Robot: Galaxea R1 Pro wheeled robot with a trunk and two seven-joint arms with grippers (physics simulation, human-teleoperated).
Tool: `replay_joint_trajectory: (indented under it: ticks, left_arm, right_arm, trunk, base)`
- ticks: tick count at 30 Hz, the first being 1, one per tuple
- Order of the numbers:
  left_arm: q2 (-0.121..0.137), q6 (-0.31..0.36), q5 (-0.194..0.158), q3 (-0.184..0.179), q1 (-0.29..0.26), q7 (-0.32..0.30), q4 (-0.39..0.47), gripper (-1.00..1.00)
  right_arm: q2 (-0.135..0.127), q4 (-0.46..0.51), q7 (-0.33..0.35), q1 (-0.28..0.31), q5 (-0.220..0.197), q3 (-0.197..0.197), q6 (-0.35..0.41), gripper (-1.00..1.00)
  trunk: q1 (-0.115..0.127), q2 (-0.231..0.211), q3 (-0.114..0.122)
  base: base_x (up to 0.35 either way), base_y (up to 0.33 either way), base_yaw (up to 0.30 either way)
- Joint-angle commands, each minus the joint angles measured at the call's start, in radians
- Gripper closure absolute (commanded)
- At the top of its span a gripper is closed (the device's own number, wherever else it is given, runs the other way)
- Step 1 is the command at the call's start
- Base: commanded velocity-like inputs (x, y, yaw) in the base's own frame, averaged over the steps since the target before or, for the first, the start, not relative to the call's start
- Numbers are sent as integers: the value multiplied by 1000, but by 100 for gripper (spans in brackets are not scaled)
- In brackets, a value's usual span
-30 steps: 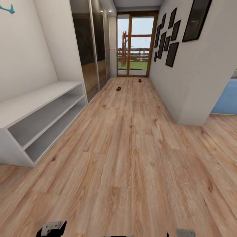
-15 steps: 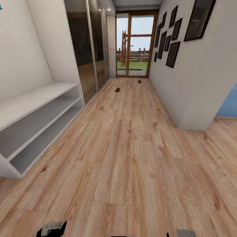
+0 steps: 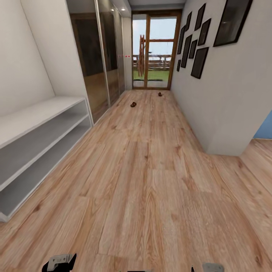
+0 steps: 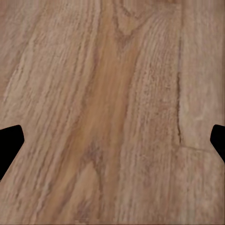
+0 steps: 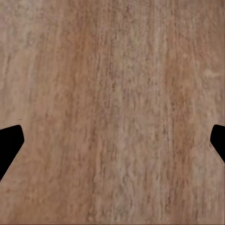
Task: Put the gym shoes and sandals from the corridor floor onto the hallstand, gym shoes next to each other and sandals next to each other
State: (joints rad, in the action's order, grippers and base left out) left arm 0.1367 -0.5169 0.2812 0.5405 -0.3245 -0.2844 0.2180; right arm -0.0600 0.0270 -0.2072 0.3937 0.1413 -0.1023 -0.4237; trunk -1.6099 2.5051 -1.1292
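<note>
Head view: two sandals [image 3: 133, 104] [image 3: 160, 94] lie at 12 o'clock, far down the floor [image 3: 151, 181]; approach step. Both hands wide, empty; next, drive closer.

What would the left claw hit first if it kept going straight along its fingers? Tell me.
The corridor floor. The left claw is open, pointing at bare wood planks, with nothing between its fingers; how far off the floor is cannot be judged.
</note>
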Motion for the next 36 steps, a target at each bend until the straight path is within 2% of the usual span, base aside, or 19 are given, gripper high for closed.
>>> replay_joint_trajectory:
  ticks: [1,36]
  left_arm:
    - [0,-3,7,9,-1,-6,0,-100]
    - [0,-3,6,9,-1,-6,0,-100]
  right_arm:
    - [0,-1,-3,1,11,-8,-3,-100]
    - [0,1,-5,1,7,-10,-4,-100]
  trunk:
    - [0,0,-1]
    - [0,0,-1]
  base:
    - [336,-105,0]
    - [336,-105,0]
